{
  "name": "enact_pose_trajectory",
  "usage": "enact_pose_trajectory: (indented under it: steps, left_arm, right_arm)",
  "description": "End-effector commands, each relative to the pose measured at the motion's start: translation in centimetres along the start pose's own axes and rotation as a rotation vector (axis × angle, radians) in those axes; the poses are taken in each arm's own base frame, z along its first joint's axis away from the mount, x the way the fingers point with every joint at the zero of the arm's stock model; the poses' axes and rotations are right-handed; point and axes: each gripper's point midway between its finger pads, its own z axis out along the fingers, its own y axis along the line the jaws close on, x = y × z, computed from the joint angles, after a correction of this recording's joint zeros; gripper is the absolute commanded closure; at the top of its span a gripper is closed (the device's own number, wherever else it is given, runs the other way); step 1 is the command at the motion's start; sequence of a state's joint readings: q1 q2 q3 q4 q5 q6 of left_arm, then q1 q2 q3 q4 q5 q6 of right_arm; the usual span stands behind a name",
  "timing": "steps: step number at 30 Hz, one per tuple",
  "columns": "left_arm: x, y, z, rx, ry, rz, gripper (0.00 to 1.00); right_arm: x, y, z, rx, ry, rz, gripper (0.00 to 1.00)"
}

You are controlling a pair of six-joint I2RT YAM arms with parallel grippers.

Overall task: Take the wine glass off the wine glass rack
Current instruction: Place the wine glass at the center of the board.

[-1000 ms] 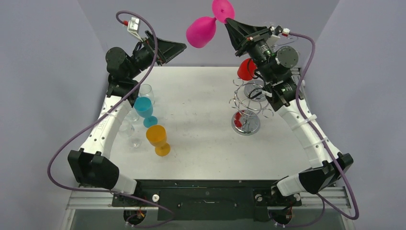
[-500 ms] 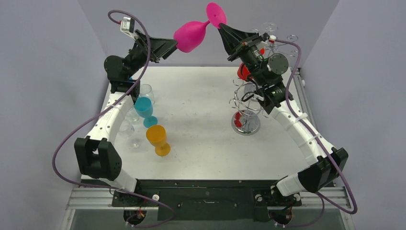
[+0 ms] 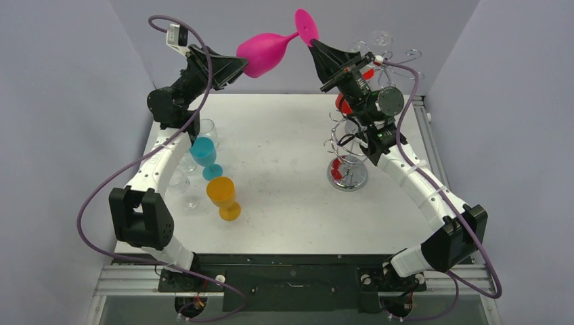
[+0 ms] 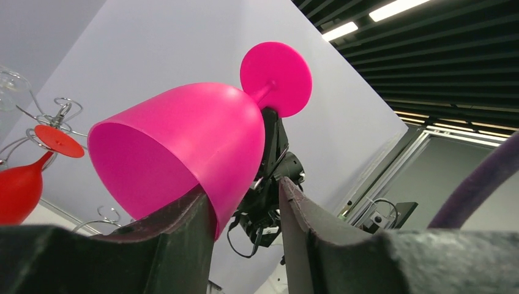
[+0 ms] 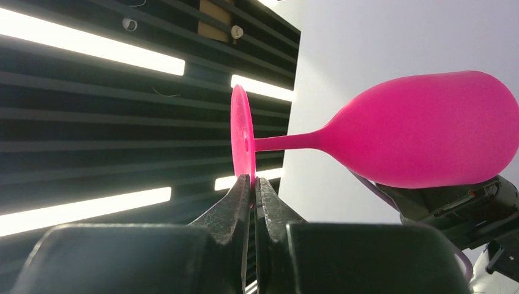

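Pink wine glass [image 3: 260,54] aloft, lying sideways, clear of the wine glass rack [image 3: 347,175] and to its left. Bowl mouth partly hidden by left end effector [image 4: 245,187], fingers spread at the rim; contact unclear. Right end effector [image 5: 252,184] clenched on the foot's edge.

Smooth opaque plastic with a soft satin sheen for the pink wine glass [image 3: 260,54], likewise for the red glass [image 3: 342,105], teal glass [image 3: 202,150] and orange glass [image 3: 221,191]; see-through gloss on the clear glasses [image 3: 208,128]. Bright chromed metal wire on the wine glass rack [image 3: 347,177], mirror-polished at its round base. Matt white, faintly scuffed on the table [image 3: 284,156]; rough, grainy matt black on the left gripper [image 4: 245,187].
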State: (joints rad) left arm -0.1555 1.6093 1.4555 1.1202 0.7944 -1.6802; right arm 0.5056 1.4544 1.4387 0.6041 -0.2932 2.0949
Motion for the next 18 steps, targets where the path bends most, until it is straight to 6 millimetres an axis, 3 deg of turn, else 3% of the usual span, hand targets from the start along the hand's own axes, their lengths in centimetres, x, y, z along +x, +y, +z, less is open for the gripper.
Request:
enact_pose_trajectory:
  steps: [1,4,10,12,14,15,16,17,18]
  left_arm:
    - [0.5,-3.6,0.6,0.101,0.029,0.065,0.67]
    - [0.7,-3.5,1.0,0.085,0.04,0.061,0.73]
    - [0.7,-3.1,1.2,0.055,0.05,0.029,0.99]
    - [0.5,-2.8,1.3,0.022,0.048,0.026,1.0]
    - [0.3,-2.4,1.4,-0.022,0.044,0.037,1.0]
    - [0.1,-1.8,1.4,-0.069,0.041,0.043,1.0]
    - [-0.3,-0.8,1.3,-0.127,0.032,0.017,1.0]
    - [-0.5,-1.0,1.4,-0.146,0.032,0.064,1.0]
    - [-0.9,0.4,1.0,-0.216,0.025,0.06,1.0]
  right_arm:
    - [1.0,1.3,-0.6,-0.049,0.06,0.087,1.0]
    - [1.1,1.4,-0.8,-0.051,0.067,0.088,1.0]
    - [0.2,1.1,-1.4,-0.023,0.045,0.038,1.0]
    - [-0.5,0.8,-1.8,0.0,0.023,-0.008,1.0]
    - [-1.3,0.7,-2.2,0.029,-0.007,-0.063,0.91]
    - [-1.5,0.7,-2.4,0.037,-0.017,-0.085,0.78]
    - [-2.0,1.0,-2.7,0.055,-0.037,-0.132,0.72]
    - [-2.1,1.2,-2.8,0.063,-0.046,-0.162,0.59]
    - [-2.7,1.3,-3.2,0.095,-0.074,-0.226,0.54]
